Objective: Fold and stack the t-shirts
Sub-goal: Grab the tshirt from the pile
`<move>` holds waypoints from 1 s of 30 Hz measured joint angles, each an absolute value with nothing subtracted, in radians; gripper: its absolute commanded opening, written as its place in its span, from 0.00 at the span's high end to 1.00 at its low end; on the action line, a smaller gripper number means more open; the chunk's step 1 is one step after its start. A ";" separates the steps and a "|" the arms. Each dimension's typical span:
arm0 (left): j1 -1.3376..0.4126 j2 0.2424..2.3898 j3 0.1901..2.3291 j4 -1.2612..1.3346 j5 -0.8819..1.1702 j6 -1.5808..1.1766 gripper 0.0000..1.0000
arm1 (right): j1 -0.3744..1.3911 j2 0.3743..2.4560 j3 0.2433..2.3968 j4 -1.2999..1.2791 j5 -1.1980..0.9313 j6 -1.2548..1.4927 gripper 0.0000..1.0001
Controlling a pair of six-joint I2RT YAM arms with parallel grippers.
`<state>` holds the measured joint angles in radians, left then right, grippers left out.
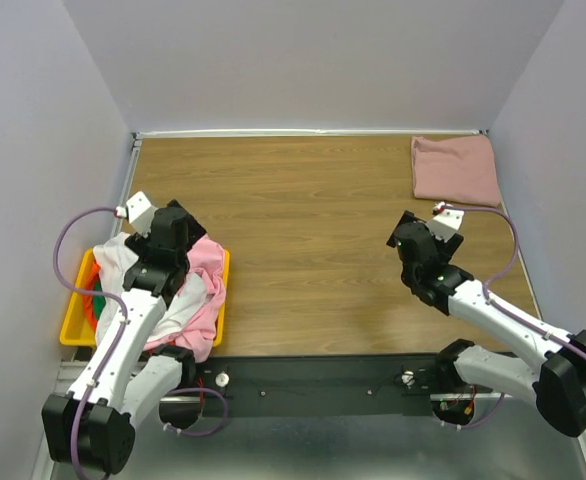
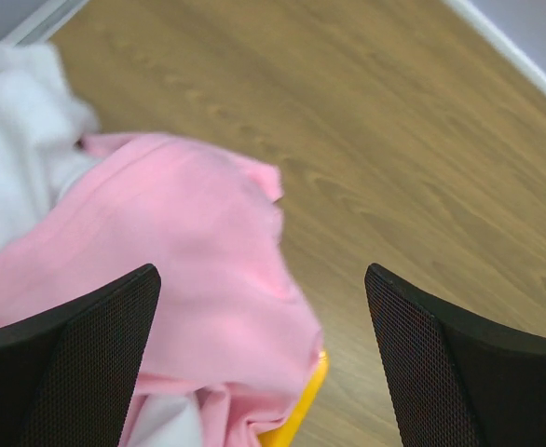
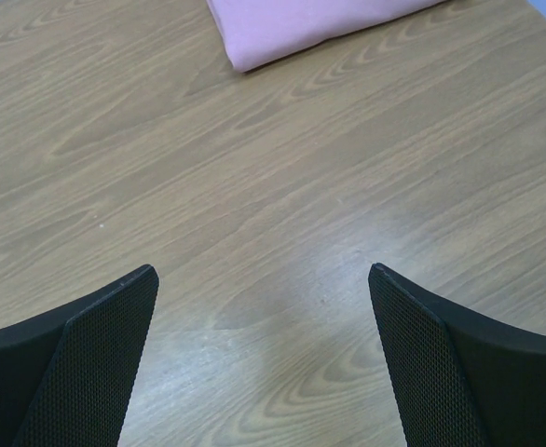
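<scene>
A bright pink t-shirt (image 1: 211, 285) and a white t-shirt (image 1: 121, 262) lie heaped in the yellow bin (image 1: 73, 325) at the left; orange and green cloth peeks out beneath (image 1: 95, 300). My left gripper (image 1: 178, 235) hangs open just above the pink shirt (image 2: 189, 270), holding nothing; the white shirt (image 2: 17, 140) shows at the left of its view. A folded dusty rose t-shirt (image 1: 456, 169) lies at the table's far right corner, also in the right wrist view (image 3: 310, 23). My right gripper (image 1: 405, 240) is open and empty over bare wood.
The bin's yellow rim (image 2: 296, 419) shows under the pink shirt. The wooden table (image 1: 313, 250) is walled by white panels on three sides. A black rail (image 1: 313, 380) with both arm bases runs along the near edge.
</scene>
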<state>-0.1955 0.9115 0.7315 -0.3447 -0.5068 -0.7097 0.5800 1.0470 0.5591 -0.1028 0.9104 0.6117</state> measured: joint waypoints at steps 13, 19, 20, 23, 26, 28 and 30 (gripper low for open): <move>-0.196 0.840 0.723 -0.624 -0.662 -0.949 0.05 | 0.502 1.045 0.570 -0.076 0.733 0.625 0.00; -0.196 0.952 0.723 -0.622 -0.657 -0.959 0.08 | 0.500 0.995 0.570 -0.071 0.680 0.628 0.00; -0.196 0.966 0.723 -0.619 -0.657 -0.959 0.09 | 0.500 0.991 0.569 -0.070 0.677 0.628 0.00; -0.196 0.996 0.723 -0.604 -0.646 -0.959 0.12 | 0.498 0.974 0.569 -0.068 0.666 0.628 0.00; -0.196 1.022 0.704 -0.571 -0.622 -0.962 0.19 | 0.496 0.968 0.569 -0.068 0.661 0.627 0.00; -0.196 1.037 0.688 -0.559 -0.608 -0.968 0.22 | 0.496 0.962 0.569 -0.068 0.659 0.627 0.00; -0.196 1.056 0.673 -0.551 -0.593 -0.975 0.27 | 0.495 0.956 0.569 -0.068 0.659 0.627 0.00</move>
<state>-0.1955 1.0561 0.6731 -0.5514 -0.5926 -0.9749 0.4953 0.9562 0.5690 -0.0685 0.6590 0.6270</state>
